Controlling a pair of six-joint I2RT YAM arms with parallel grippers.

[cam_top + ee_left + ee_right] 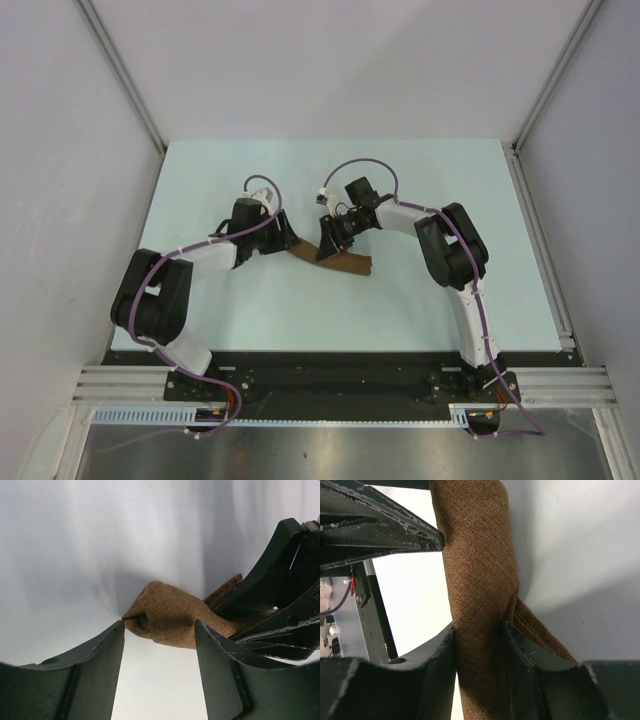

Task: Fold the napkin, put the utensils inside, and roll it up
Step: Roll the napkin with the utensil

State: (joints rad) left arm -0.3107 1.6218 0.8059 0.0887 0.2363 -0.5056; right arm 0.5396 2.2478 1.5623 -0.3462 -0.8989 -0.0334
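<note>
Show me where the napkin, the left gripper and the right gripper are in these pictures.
napkin [477, 570], right wrist view, middle of the rolled cloth.
left gripper [160, 626], left wrist view, midway between its fingertips.
right gripper [479, 629], right wrist view, midway between its fingertips.

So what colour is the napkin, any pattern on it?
The napkin is plain brown, woven, no pattern; clearest in the right wrist view.

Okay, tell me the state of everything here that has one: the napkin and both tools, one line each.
napkin: rolled into a narrow roll, lying on the table.
right tool: shut on the napkin, one finger against each side of the roll.
left tool: open, fingers apart, at the roll's end without clamping it.
</note>
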